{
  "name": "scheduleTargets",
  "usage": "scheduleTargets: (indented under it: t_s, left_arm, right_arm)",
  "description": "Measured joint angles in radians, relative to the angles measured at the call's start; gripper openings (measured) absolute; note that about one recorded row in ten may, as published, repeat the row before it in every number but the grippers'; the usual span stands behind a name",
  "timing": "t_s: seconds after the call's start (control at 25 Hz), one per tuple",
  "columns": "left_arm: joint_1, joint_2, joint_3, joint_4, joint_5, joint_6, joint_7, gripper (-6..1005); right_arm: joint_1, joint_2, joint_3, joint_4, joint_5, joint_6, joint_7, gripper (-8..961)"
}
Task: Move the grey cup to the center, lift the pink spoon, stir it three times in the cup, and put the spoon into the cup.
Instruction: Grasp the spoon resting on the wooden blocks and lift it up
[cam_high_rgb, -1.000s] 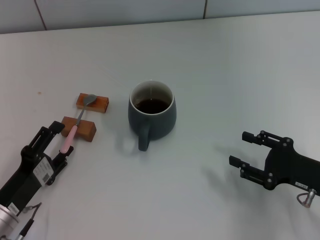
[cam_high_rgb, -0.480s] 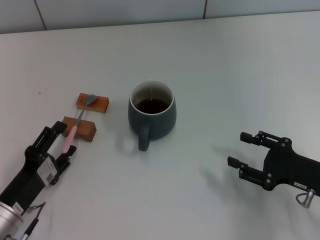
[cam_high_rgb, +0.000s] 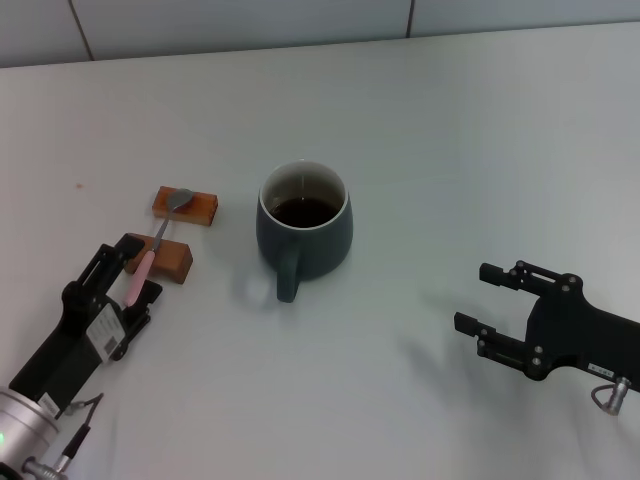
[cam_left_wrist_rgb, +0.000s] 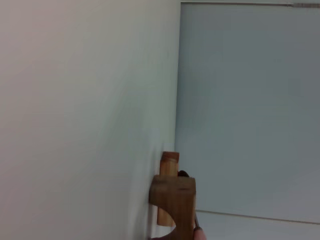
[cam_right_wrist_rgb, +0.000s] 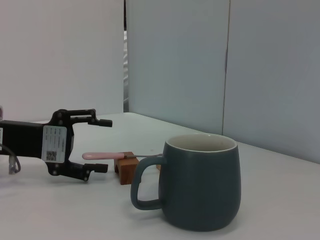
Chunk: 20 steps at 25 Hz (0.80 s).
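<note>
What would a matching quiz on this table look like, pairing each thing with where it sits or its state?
Things:
1. grey cup
2. pink spoon
3. left gripper
4. right gripper

States:
A. open, off to one side of the cup with nothing between its fingers
B. lies across two wooden blocks
C. holds dark liquid
D. open, fingers on either side of a pink handle

Pairs: 1-C, 2-B, 3-D, 4-A

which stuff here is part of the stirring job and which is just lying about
Part of the job: grey cup, pink spoon, left hand open around the spoon's handle.

Lying about: two wooden blocks propping the spoon, right hand open, idle right of the cup.
</note>
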Motion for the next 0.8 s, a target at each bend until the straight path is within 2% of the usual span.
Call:
scheduleTargets:
  t_s: [0.8]
  left_arm:
    - [-0.009, -0.001, -0.015, -0.015, 0.000, -0.017, 0.029, 782]
  right_arm:
    - [0.010, -0.002, -0.010, -0.006, 0.000, 0.000, 0.000, 656]
